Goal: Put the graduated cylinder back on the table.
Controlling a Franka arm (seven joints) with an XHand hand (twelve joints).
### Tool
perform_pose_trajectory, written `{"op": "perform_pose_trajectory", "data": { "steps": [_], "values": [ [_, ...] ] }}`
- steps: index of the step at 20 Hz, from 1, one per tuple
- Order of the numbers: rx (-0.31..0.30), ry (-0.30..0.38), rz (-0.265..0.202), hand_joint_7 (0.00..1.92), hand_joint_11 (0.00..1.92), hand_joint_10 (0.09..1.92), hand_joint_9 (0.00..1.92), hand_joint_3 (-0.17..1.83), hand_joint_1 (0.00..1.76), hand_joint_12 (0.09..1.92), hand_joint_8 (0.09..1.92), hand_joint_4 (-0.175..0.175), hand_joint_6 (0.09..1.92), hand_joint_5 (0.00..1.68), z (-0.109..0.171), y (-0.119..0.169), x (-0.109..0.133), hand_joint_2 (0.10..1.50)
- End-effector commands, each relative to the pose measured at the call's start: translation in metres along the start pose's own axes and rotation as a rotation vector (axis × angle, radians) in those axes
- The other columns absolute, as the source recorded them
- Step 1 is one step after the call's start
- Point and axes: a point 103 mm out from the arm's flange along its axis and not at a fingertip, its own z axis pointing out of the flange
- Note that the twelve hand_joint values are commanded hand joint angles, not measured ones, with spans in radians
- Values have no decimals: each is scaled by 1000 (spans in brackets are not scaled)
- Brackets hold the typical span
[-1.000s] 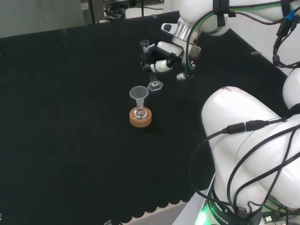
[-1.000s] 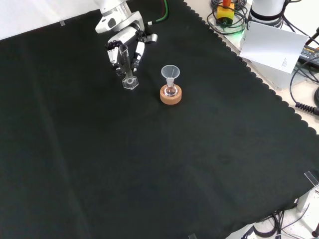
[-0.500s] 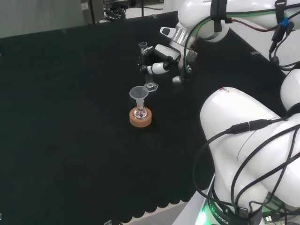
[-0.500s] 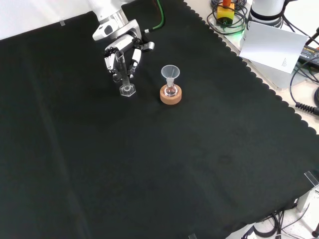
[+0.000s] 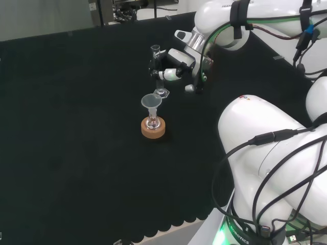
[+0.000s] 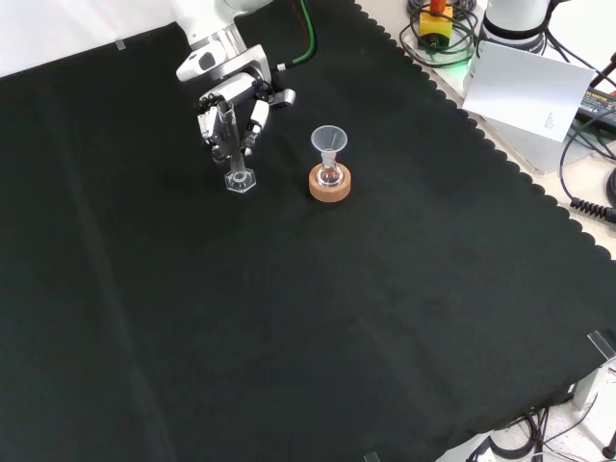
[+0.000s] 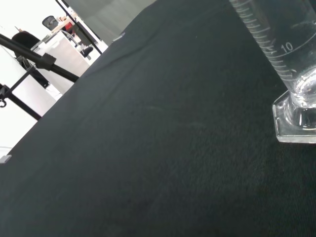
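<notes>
Front view, black and white robot hand with fingers curled round clear glass graduated cylinder, cylinder upright, hexagonal foot at the black cloth, left of clear funnel in small flask on cork ring stand.
</notes>
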Motion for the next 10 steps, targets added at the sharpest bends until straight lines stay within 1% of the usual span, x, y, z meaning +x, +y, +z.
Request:
{"op": "perform_pose_trajectory", "data": {
  "steps": [1, 6, 10],
  "values": [
    [-1, 14, 12, 1077, 1182, 87, 1336, 1, 1113, 798, 413, -106, 1101, 927, 4, 1, 0, 1150],
    [-16, 12, 2, 1064, 1175, 87, 1335, 2, 1112, 814, 435, -108, 1106, 923, 7, 3, 0, 1151],
    [-16, 16, -5, 1060, 1173, 87, 1333, 2, 1113, 815, 437, -110, 1107, 922, 8, 4, 0, 1152]
  ]
}}
